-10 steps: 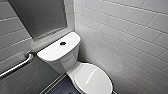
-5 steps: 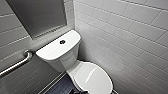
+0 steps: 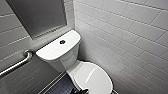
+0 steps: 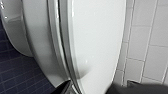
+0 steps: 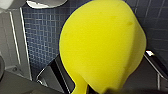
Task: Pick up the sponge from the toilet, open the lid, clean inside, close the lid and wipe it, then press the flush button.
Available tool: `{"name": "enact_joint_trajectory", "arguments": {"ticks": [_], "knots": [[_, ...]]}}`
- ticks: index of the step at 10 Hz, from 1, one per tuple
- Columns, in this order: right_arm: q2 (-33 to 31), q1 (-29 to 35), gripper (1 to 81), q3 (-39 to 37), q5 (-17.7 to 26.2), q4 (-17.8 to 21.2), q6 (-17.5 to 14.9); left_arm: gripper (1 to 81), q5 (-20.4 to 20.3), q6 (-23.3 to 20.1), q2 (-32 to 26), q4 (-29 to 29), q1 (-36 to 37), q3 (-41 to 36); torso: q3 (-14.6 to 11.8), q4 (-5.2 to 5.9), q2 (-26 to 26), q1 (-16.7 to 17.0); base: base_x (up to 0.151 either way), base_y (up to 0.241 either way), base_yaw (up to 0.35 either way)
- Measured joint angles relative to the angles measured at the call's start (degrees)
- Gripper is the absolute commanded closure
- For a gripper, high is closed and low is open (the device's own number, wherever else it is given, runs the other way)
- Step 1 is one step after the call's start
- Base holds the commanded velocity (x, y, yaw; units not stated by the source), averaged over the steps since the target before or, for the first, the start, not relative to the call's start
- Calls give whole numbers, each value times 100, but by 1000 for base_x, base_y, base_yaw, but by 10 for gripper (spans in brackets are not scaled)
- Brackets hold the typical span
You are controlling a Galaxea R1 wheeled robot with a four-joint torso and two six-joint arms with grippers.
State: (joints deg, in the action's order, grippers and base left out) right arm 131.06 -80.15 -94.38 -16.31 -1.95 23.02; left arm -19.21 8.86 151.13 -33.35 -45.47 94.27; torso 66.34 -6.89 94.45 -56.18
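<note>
Right gripper [image 5: 95, 91] is squeezing 1 yellow sponge [image 5: 100, 47]; 1 toilet [image 3: 60, 58] is sitting with lid [image 3: 93, 76] down, 1 flush button [image 3: 62, 42] atop; left gripper [image 4: 93, 89], cannot tell.

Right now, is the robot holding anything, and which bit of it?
Yes: the right gripper holds the sponge, pinched at the end nearest the wrist.

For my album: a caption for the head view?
White glossy ceramic toilet, white oval plastic lid closed, small round dark flush button on its tank top, beside a pale tiled wall.
</note>
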Motion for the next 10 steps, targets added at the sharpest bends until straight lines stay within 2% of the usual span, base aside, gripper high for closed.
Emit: {"name": "enact_joint_trajectory", "arguments": {"ticks": [10], "knots": [[96,66,811,-11,-2,0,0,10,6,4,552,67,0,827,0,0,0,0,0,0,0]]}}
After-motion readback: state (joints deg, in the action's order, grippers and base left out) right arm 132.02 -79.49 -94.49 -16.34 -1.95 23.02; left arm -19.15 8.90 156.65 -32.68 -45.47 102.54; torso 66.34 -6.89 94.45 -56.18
